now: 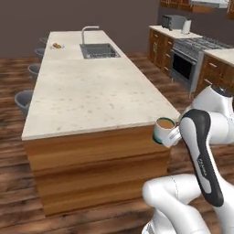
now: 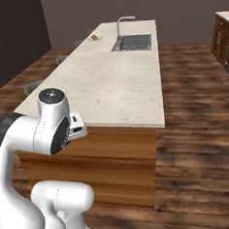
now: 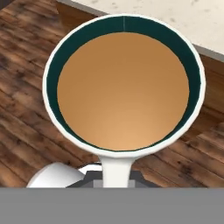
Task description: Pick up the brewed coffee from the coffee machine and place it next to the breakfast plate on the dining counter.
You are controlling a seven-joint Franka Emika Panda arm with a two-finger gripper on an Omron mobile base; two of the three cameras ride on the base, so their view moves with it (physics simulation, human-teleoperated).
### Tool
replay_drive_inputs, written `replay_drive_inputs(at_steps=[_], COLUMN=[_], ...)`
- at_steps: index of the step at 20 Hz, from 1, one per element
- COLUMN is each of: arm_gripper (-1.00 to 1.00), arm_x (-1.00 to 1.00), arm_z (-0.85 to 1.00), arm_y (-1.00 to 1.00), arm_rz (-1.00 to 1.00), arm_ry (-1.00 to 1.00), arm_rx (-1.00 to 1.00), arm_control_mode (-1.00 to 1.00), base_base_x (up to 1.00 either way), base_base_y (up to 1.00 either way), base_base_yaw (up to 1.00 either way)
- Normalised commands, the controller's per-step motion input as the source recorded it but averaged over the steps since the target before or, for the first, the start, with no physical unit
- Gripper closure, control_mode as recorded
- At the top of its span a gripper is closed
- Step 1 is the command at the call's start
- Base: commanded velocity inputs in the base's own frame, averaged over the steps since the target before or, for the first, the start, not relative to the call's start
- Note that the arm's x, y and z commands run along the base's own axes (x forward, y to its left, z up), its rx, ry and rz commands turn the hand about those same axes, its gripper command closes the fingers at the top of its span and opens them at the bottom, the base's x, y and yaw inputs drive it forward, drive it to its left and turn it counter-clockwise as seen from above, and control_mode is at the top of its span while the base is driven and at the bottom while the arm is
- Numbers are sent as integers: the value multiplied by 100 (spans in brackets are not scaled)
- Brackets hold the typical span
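Currently held off the near right corner of the dining counter (image 1: 91, 91), the brewed coffee (image 1: 164, 130) hung over the wooden floor (image 1: 13, 201), just outside the counter's near edge and roughly level with its top. The mug stood upright, its brown liquid level in the left base view. The gripper (image 1: 176, 135) carried the mug from the robot's side, apparently by its handle; the fingertips themselves were hidden behind the mug and the wrist, so the grasp was inferred from the mug hanging unsupported against the hand.

The governing relation was one of direction along the counter's long axis. The breakfast plate (image 1: 57, 45) lay at the far left corner of the counter, beside the sink basin (image 1: 99, 50) and its faucet (image 1: 87, 32), well apart from the mug. The whole length of the bare stone top lay between mug and plate. Judged from this, the next move called for travel toward the far end before any lowering, and spilling was the risk if the wrist tilted.

The hand view showed the mug (image 3: 124, 85) from directly above, with the counter's corner (image 3: 192, 19) at the upper right and floor beneath. The right base view placed the plate (image 2: 96, 37) at the far left edge, while the arm blocked the mug.
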Motion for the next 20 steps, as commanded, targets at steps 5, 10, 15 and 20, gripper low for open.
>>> replay_drive_inputs(at_steps=[5, 10, 15, 20], arm_gripper=[100, 100, 100, 100], arm_x=[0, 0, 0, 0], arm_z=[0, 0, 0, 0], arm_y=[0, 0, 0, 0], arm_rz=[0, 0, 0, 0], arm_ry=[0, 0, 0, 0], arm_rx=[0, 0, 0, 0], arm_control_mode=[100, 100, 100, 100], base_base_x=[17, 42, 93, 100], base_base_y=[100, 100, 100, 95], base_base_yaw=[35, 30, 20, 11])
